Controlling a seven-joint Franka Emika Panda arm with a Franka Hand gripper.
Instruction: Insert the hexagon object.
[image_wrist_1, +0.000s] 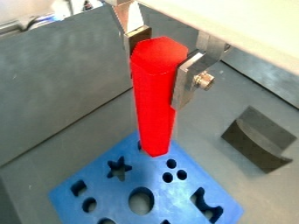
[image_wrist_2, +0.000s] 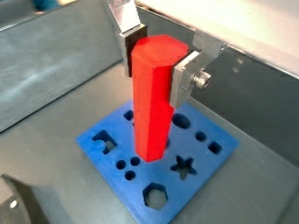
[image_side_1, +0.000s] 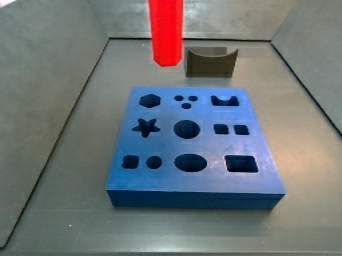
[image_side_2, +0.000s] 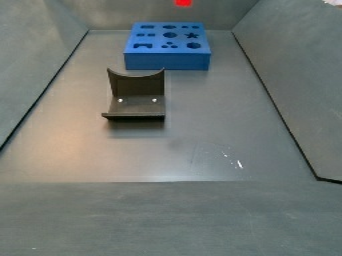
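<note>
The hexagon object (image_wrist_1: 155, 96) is a long, bright red faceted bar, held upright between my gripper's fingers (image_wrist_1: 190, 77). My gripper (image_wrist_1: 162, 57) is shut on its upper end in both wrist views (image_wrist_2: 156, 57). The bar (image_wrist_2: 149, 105) hangs above the blue block (image_wrist_2: 128, 153), which has several shaped holes. Its lower end is still clear of the block's top. In a side view the bar (image_side_1: 166, 30) hangs over the block's far left part, behind the hexagonal hole (image_side_1: 150, 99); the gripper is out of that view. Only the bar's tip (image_side_2: 183, 3) shows in a side view.
A dark grey notched block (image_side_1: 210, 62) stands behind the blue block (image_side_1: 194, 150), and shows in a wrist view (image_wrist_1: 260, 136) and in a side view (image_side_2: 135, 95). Grey walls (image_side_1: 80, 90) enclose the bin floor.
</note>
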